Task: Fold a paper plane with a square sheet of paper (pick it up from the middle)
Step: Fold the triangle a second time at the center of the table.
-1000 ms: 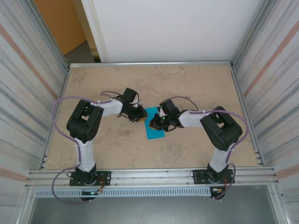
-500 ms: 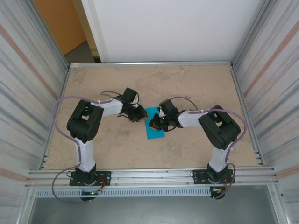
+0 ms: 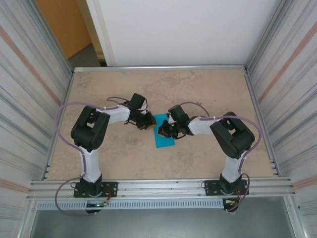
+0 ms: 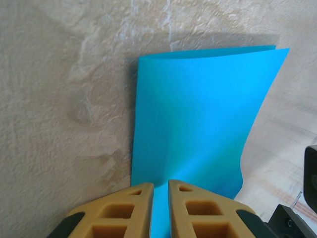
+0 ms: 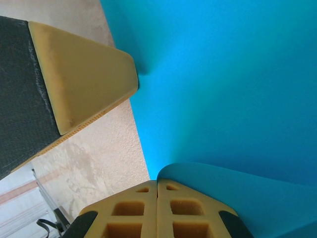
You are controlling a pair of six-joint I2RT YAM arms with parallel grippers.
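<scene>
Pinching the square sheet of paper [image 4: 198,124], the right arm's closed jaws could tear it by pulling away.

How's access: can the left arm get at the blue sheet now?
Looks like yes: the left gripper is slightly open at one edge of the square sheet of paper, nothing between them. The right gripper sits at the other side, pinching it.

light: bright, even, diffuse | shadows: soft, short | focus: overhead sharp; right-wrist foreground soft
</scene>
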